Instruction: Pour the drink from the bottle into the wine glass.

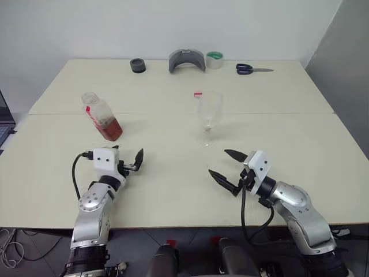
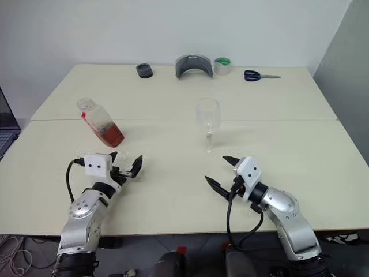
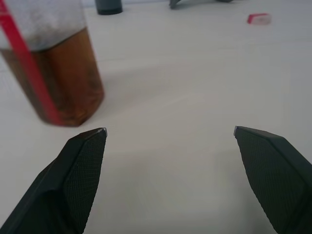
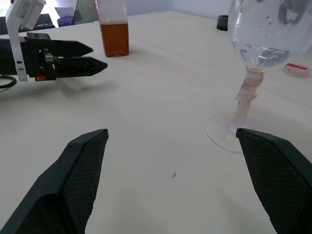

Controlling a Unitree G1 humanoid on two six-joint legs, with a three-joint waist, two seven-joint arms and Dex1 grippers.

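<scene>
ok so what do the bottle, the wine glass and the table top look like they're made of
The bottle looks like clear, thin plastic: amber drink shows through below a red-and-white label band. The wine glass is colourless and see-through with glossy highlights and droplets in the bowl; glass or clear plastic, the look leaves it open. The table top is matte cream, probably laminate, with a seam across.

Office or lab test room: two plain cream rectangular tables pushed together against bare white wall. Desk clutter along far edge: blue-handled scissors, green-cored tape roll, grey curved plastic piece, small black cylinder. Laptop edge at left.
</scene>
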